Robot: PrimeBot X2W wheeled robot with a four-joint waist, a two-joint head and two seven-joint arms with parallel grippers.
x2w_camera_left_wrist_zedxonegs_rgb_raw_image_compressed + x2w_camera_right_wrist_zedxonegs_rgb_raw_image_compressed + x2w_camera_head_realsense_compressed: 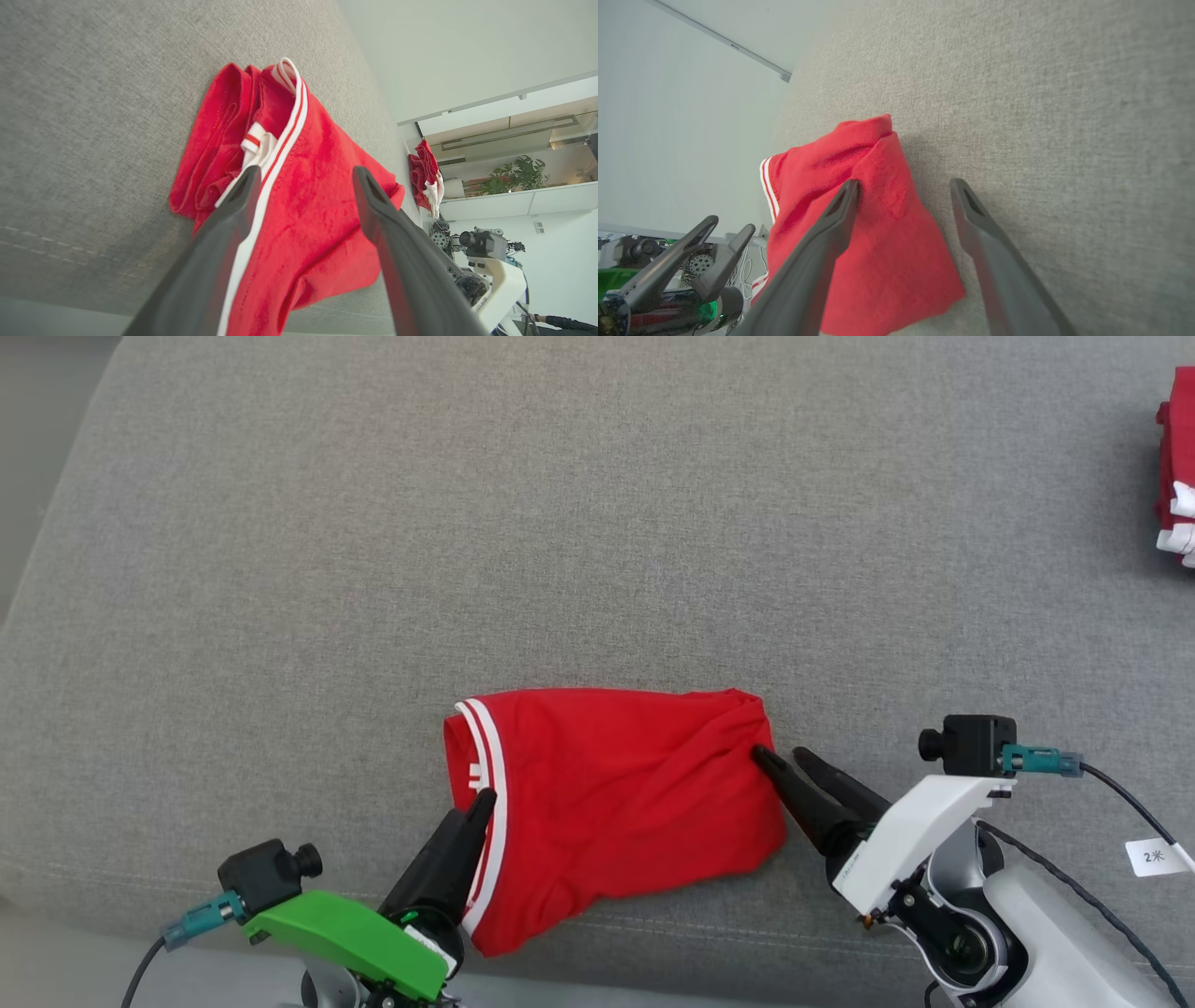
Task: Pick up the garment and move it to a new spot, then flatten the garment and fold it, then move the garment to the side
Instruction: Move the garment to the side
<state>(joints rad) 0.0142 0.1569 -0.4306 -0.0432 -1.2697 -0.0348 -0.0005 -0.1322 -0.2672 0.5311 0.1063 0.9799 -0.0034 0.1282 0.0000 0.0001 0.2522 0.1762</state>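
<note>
The red garment [616,803] with white stripes along its left hem lies folded near the front edge of the grey cushion [597,523]. My left gripper [481,800] is at its striped left edge. In the left wrist view the left gripper [306,171] stands open, fingers straddling the striped hem of the garment [322,219]. My right gripper [780,754] is at the garment's right edge. The right gripper [905,183] is open in the right wrist view, one finger over the garment [887,261] and the other over bare cushion.
Another red and white cloth bundle [1178,467] lies at the cushion's far right edge, and that bundle [425,177] is also visible in the left wrist view. The cushion's front seam runs just below the garment. Wide bare grey fabric stretches behind it.
</note>
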